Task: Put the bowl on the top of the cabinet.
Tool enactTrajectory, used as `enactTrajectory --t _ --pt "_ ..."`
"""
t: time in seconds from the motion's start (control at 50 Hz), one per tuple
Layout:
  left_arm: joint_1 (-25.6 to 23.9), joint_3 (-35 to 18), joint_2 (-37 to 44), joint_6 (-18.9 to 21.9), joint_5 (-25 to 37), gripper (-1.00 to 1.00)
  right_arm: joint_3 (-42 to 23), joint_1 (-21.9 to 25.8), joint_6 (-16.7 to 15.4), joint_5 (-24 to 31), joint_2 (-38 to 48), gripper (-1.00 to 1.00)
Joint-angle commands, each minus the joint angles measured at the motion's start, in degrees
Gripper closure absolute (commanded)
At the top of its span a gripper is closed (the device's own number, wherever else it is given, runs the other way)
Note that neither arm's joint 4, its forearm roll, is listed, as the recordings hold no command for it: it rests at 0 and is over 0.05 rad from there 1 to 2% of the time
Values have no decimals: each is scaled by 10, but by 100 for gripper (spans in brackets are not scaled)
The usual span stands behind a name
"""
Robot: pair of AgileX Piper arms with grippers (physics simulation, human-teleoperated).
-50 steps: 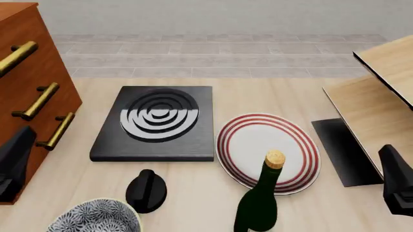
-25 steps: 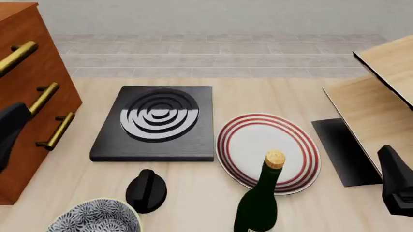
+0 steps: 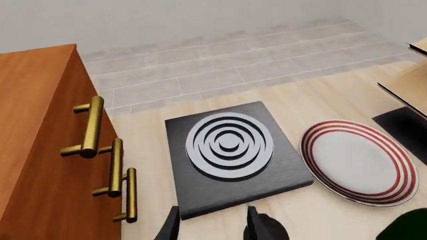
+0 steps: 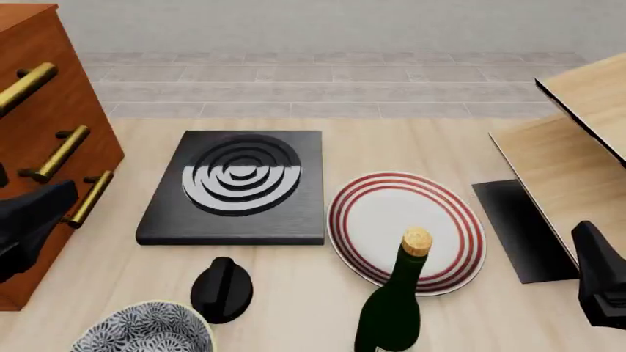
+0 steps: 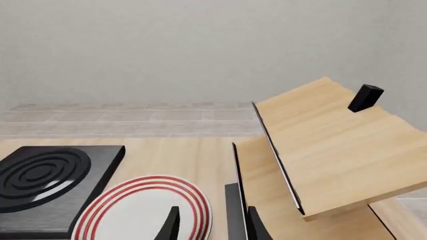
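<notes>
At the far left stood the tall reddish-brown wooden cabinet [image 4: 44, 132], its three brass bar handles [image 4: 59, 154] stepping down the drawer fronts, and its top ran out of the front view, so I could not tell whether anything sat up there. Just in front of it hung the left gripper [image 3: 212, 227], dark and low over the pale wooden desk [image 4: 293, 293]; its two fingers [image 3: 168, 229] stood a little apart with nothing between them, which I took to mean it was lining up for a reach and not carrying. The round deep bowl with the black-and-white floral pattern and white rim [image 4: 145, 330] sat on the desk at the near edge, near that gripper but apart from it, so the left arm looked the natural one to fetch it and lift it to the cabinet beside it. Just beside the bowl lay one small black rounded knob-like object [image 4: 221, 289], and beyond that one flat black square slab with concentric silver rings [image 4: 237, 185]. To its right lay one flat white plate with red rings [image 4: 406, 231], with one dark green cork-stoppered bottle [image 4: 394, 304] upright in front of it. Further right leaned two pale light-wood boards [image 4: 577, 139] over a dark panel. The right gripper [image 5: 210, 225] hovered at the far right, fingers slightly parted and empty, seemingly parked clear of the work.
</notes>
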Motion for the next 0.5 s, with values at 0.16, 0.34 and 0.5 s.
enactTrajectory --t 0.16,0.34,0.5 --pt "15 3 1 21 82 -100 1 0 1 0 0 -100" --pt "18 12 -10 25 122 -100 1 1 0 -1 1 -100" --pt "13 37 -17 13 139 -100 1 1 0 1 -1 -100"
